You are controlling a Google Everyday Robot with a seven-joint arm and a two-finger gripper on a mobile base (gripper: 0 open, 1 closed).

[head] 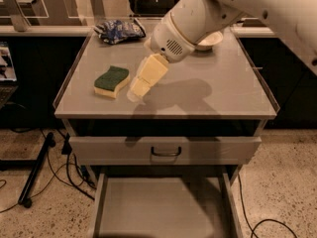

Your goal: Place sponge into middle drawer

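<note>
We see the sponge [112, 81] lying flat on the grey worktop [213, 95], towards its left side, green scouring face up and pale yellow foam showing along its near edge. Nothing holds it.

The tool [136, 92] is just to the right of the sponge, apart from it, with a narrow strip of bare worktop between them. It slants down and to the left from the white arm [198, 19], which reaches in from the upper right, and its pale tip is well above the surface. The tip does not touch the worktop, but we cannot tell whether the tool is apart or together. It grips nothing that we can see.

Below the worktop, 1 grey drawer front [208, 150] with a black loop handle [166, 151] is pushed in. Under it the middle drawer [163, 207] is pulled out towards us, with its flat grey floor and low side walls showing.

At the back left of the worktop lies a blue-and-white snack bag [118, 30]. At the back, a white bowl [212, 39] is partly hidden behind the arm. Dark cables [62, 170] trail over the speckled floor to the left.
</note>
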